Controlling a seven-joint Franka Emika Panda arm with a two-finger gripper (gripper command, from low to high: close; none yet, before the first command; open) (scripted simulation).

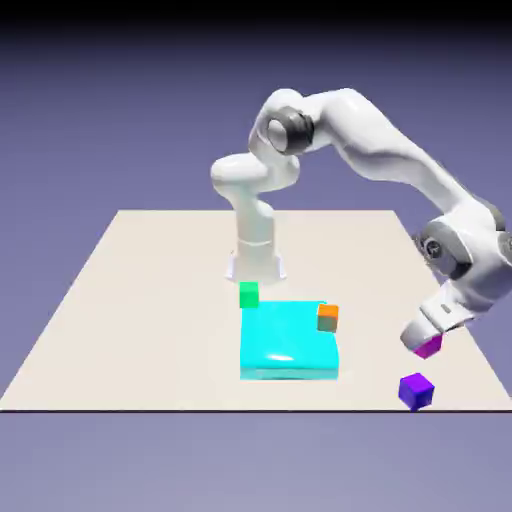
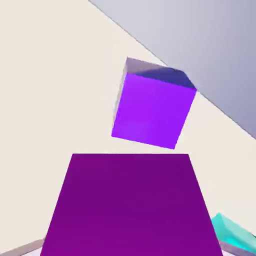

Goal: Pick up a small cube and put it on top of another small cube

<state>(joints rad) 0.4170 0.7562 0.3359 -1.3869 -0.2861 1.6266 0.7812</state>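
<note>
One small plain magenta cube (image 1: 429, 346), smooth-faced, held in the jaws (image 1: 424, 343) of the white robot arm (image 1: 385, 150); the jaws are closed down on its sides, and it fills the lower middle of the hand view. In the exterior view it shows just under the hand, partly hidden by it; it appears to be raised off the surface, though the hand covers too much of it to be sure how high. One small plain purple-indigo cube (image 1: 416, 391), of similar size, lying near the front edge of the pale beige counter (image 1: 150, 320), toward the exterior view's right; its top is bare, and a narrow strip of counter separates the two cubes in the hand view. One large flat glossy cyan block (image 1: 288, 340), well to the exterior view's left of the pair. One small orange-and-grey cube (image 1: 328, 318), at that block's right-hand side in the same view. One small green cube (image 1: 249, 294), by its far left corner. Progress, as judged: grasp done, lift seemingly done; remaining, bringing the magenta cube over the purple-indigo one, lowering it squarely, and letting go.
</note>
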